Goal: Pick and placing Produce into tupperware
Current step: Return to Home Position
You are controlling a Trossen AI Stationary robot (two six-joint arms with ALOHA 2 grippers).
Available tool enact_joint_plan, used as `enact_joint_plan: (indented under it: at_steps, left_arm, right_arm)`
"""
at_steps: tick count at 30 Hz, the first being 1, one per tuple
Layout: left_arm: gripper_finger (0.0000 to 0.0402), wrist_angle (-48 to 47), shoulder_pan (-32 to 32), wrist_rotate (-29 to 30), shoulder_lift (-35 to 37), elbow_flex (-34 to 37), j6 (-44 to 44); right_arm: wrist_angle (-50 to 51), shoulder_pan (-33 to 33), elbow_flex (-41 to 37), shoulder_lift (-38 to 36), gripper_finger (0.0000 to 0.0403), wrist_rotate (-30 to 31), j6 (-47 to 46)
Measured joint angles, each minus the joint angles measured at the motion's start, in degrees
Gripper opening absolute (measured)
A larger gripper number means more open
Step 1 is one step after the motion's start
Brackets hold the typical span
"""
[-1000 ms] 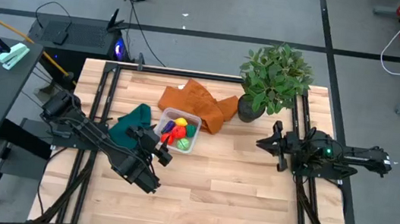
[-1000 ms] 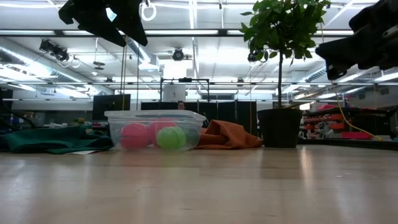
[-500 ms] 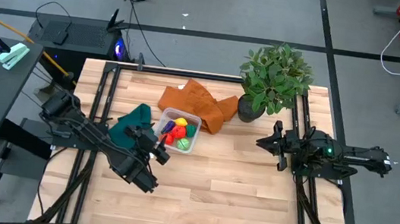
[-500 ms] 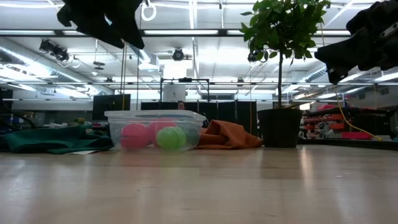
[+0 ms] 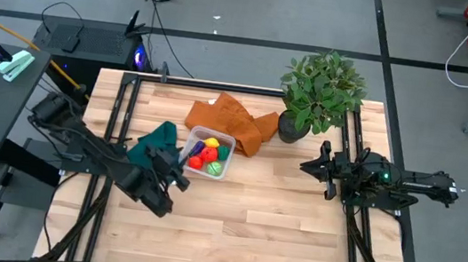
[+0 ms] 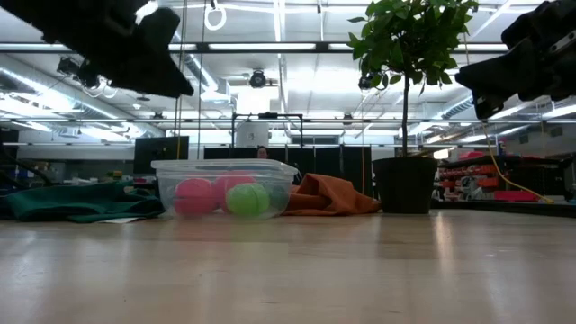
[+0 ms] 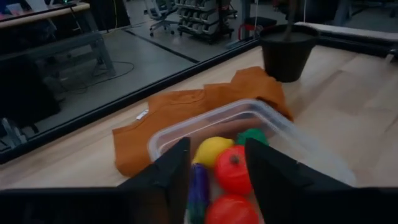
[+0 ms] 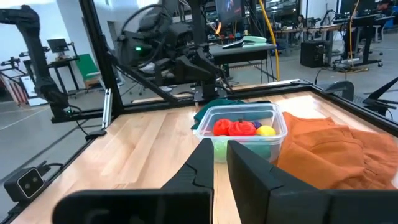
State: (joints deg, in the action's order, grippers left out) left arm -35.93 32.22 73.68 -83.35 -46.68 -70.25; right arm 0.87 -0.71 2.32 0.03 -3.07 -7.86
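While the produce [image 5: 207, 156] sits inside the tupperware [image 5: 212, 131] beside an orange cloth [image 5: 234, 118], the left gripper [image 5: 177, 174] hangs just short of the box, jaws spread wide and empty. Well apart, the right gripper [image 5: 305, 167] hovers near the potted plant [image 5: 319, 92], jaws nearly together, holding nothing.
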Motion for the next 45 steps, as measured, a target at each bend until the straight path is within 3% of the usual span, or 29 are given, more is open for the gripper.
enact_joint_plan:
  at_steps: [14,21,24,28,31,35,39,45]
  left_arm:
    - [0.0022,20.3,-2.6,-0.3,12.5,14.4,20.7]
    - [0.0006,35.4,-2.6,-1.4,14.5,18.2,34.2]
    - [0.0009,46.8,-2.7,-8.1,14.5,19.5,45.5]
    - [0.0007,70.5,-5.1,-25.1,14.5,23.4,63.8]
    - [0.0007,85.0,-8.1,-34.5,14.5,27.2,71.5]
    - [0.0016,95.6,-14.0,-42.5,14.6,33.1,73.7]
    - [0.0013,99.1,-19.7,-50.4,14.6,37.7,68.9]
    - [0.0009,100.0,-22.5,-53.2,14.7,39.8,67.8]
  right_arm:
    - [0.0,0.0,0.0,0.0,0.0014,0.0,0.0]
    - [0.0,0.0,0.1,0.0,0.0014,0.0,0.0]
    - [0.0,0.0,0.1,0.0,0.0014,0.0,0.0]
    - [0.0,0.0,0.1,0.0,0.0014,0.0,0.0]
    - [0.0,0.0,0.1,0.0,0.0014,0.0,0.1]
    - [0.0,0.0,0.1,0.0,0.0014,0.0,0.1]
    - [0.0,0.0,0.1,0.0,0.0014,0.0,0.1]
    - [0.0,0.0,0.1,0.0,0.0014,0.0,0.0]
